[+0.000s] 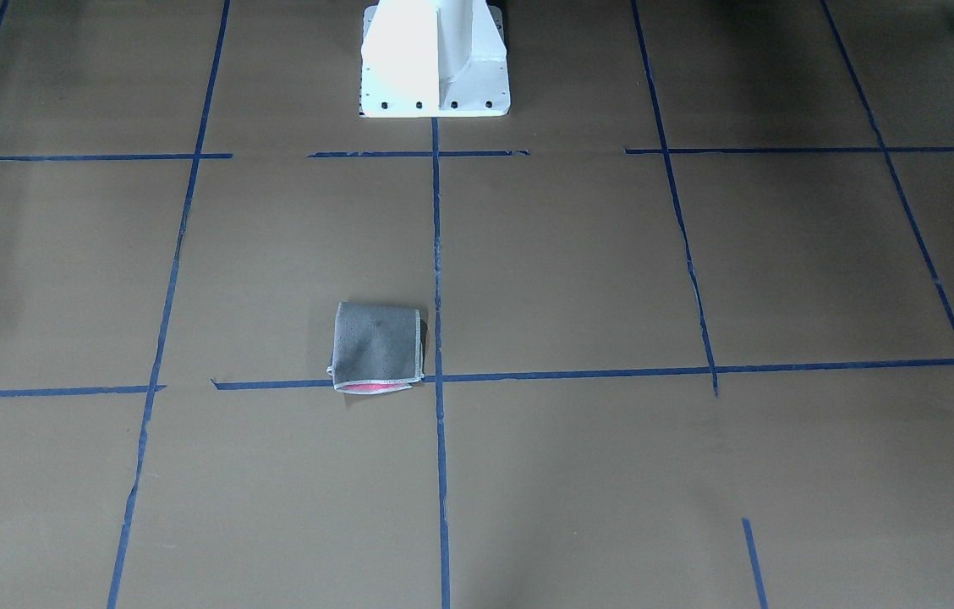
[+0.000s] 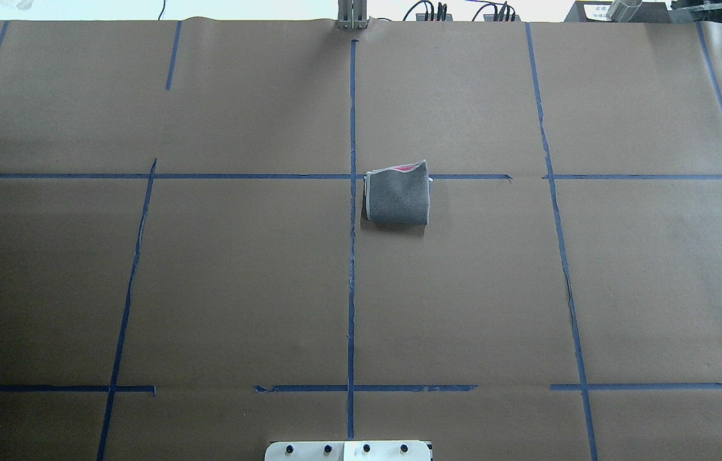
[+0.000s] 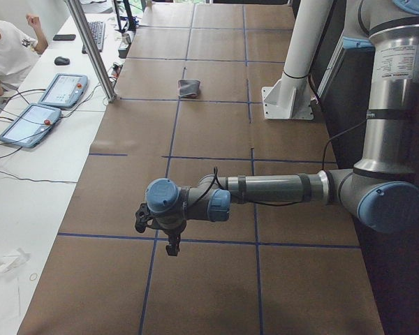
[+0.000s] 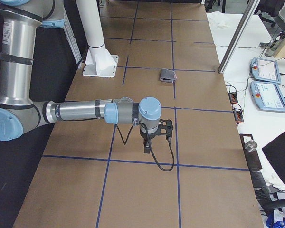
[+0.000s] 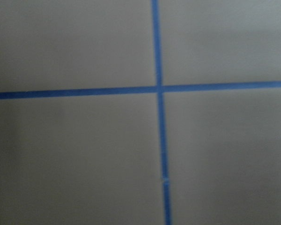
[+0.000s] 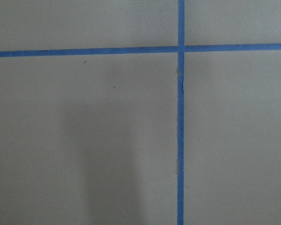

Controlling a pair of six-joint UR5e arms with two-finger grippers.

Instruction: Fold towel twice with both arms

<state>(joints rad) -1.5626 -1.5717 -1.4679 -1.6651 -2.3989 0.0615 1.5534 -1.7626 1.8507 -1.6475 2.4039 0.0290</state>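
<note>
The towel (image 2: 398, 195) lies folded into a small square, grey face up, with a strip of pink-red showing at its far edge. It sits just right of the centre tape line and also shows in the front view (image 1: 377, 347) and both side views (image 3: 189, 88) (image 4: 168, 75). My left gripper (image 3: 172, 246) hangs over the table far out to the left, well away from the towel. My right gripper (image 4: 146, 146) hangs far out to the right. Both show only in the side views, so I cannot tell whether they are open or shut. Neither touches the towel.
The table is covered in brown paper (image 2: 239, 288) with a grid of blue tape lines (image 2: 351, 256). The white pedestal base (image 1: 435, 59) stands at the robot's edge. Both wrist views show only paper and tape. Tablets (image 3: 28, 124) and an operator (image 3: 3, 49) are beyond the far edge.
</note>
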